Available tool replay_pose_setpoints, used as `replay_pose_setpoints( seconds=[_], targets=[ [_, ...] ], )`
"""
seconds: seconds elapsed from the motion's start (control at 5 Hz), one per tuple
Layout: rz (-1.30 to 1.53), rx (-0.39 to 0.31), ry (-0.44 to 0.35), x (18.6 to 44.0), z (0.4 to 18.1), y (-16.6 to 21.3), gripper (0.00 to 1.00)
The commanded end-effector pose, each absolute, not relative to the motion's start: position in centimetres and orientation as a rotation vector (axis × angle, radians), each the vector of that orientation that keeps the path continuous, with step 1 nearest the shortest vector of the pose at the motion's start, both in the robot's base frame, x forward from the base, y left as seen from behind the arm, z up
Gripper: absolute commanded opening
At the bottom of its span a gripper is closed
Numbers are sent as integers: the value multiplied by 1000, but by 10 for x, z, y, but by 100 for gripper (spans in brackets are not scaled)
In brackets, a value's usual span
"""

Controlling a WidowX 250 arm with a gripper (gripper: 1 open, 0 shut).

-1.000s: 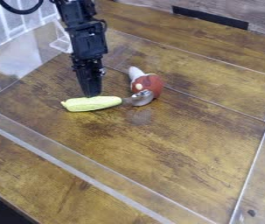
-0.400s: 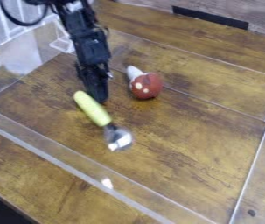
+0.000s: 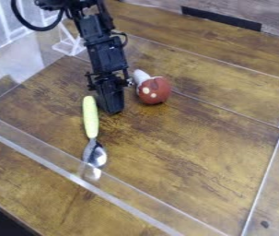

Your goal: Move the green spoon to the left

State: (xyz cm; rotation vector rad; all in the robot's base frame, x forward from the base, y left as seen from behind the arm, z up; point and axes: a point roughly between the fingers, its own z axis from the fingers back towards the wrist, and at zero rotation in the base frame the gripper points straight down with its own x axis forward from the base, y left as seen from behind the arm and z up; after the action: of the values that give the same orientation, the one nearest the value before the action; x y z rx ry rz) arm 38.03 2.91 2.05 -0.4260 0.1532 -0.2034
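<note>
Camera view: green spoon (image 3: 90, 128) is lying flat on the surface (image 3: 191, 147) — likely light, stiff, slippery. The gripper (image 3: 110, 107) is sitting closed and empty beside the thick handle — the best hold.

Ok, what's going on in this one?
A single robot arm is working inside a clear-walled tray on a wooden table. Its tool is shut and empty, tip down beside the green spoon, which lies flat with its yellow-green handle pointing away and the silver bowl near the front wall. A red-brown rounded object sits just to the right of the arm. Whether the tool touches the handle cannot be told from this view.
</note>
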Motion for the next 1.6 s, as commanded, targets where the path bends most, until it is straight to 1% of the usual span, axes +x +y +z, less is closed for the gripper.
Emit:
replay_pose_setpoints(
  seconds=[0.0,0.2,0.4,0.8,1.0,1.4],
  targets=[
    [-184,-398,85,380,51,19,0],
    [-230,-391,93,383,57,29,0],
    [-283,-386,103,386,55,40,0],
    [-249,-399,99,390,72,43,0],
    [-315,-401,113,384,75,46,0],
    [-437,-411,150,370,72,50,0]
  ],
)
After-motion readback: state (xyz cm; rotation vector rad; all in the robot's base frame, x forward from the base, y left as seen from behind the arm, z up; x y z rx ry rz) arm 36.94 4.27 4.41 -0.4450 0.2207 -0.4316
